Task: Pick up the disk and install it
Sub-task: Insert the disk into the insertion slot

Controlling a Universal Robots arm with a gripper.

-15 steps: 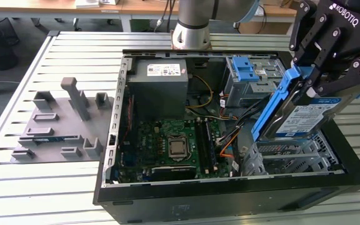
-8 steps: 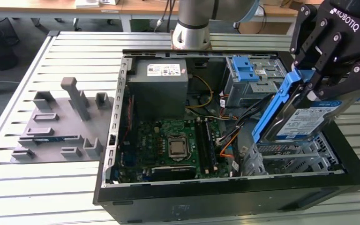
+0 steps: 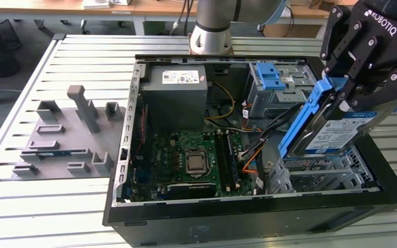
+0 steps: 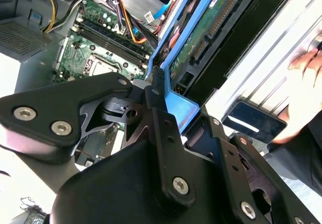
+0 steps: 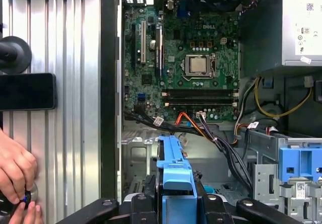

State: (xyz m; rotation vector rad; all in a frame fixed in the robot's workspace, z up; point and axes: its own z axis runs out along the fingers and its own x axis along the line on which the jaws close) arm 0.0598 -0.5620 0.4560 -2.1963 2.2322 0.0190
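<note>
My gripper point(image 3: 353, 90) is shut on the disk point(image 3: 336, 132), a silver drive with a white-and-blue label in a blue plastic carrier. It hangs tilted on edge above the open computer case point(image 3: 254, 212), over the metal bay point(image 3: 322, 173) at the exterior view's right. In the second wrist view the disk point(image 4: 201, 38) shows its green circuit-board underside, and a black finger point(image 4: 156, 90) presses on the blue frame. The first wrist view looks down the carrier's blue edge point(image 5: 173, 173) between the jaws of the gripper point(image 5: 173, 204).
A metal drive cage with a blue latch point(image 3: 274, 77) sits behind the bay. The motherboard point(image 3: 192, 160), power supply point(image 3: 178, 88) and loose cables fill the case. A grey fixture block point(image 3: 67, 134) lies on the slatted table. A person's hand point(image 5: 15, 173) and a black phone point(image 5: 27, 90) are beside the case.
</note>
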